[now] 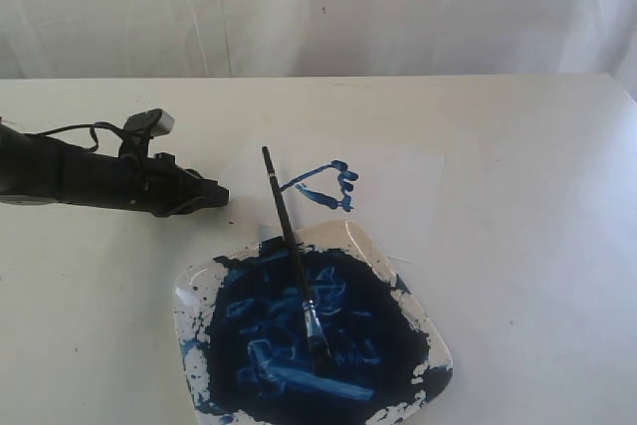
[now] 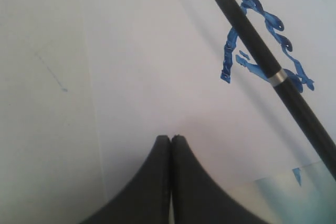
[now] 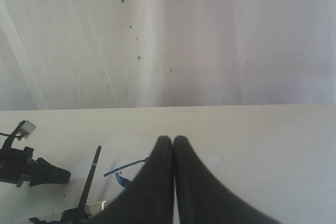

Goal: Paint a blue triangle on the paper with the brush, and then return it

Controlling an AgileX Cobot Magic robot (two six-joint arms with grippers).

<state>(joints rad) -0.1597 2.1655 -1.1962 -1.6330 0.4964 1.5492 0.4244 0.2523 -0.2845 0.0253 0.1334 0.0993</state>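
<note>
The brush (image 1: 292,256) lies with its bristles in the dark-blue paint of the white square dish (image 1: 428,330), its black handle propped over the rim and reaching above the paper (image 1: 408,181). A small blue triangle (image 1: 326,186) is painted on that sheet just right of the handle end. My left gripper (image 1: 221,196) hovers left of the brush, shut and empty; its wrist view shows the brush handle (image 2: 262,59) crossing the blue triangle (image 2: 265,51). My right gripper (image 3: 173,139) is shut and empty, and out of the exterior view; its view shows the brush (image 3: 90,179) far off.
The off-white table (image 1: 537,246) runs back to a white curtain (image 1: 398,7). The left arm (image 1: 80,178) with its cables lies low across the table's left side.
</note>
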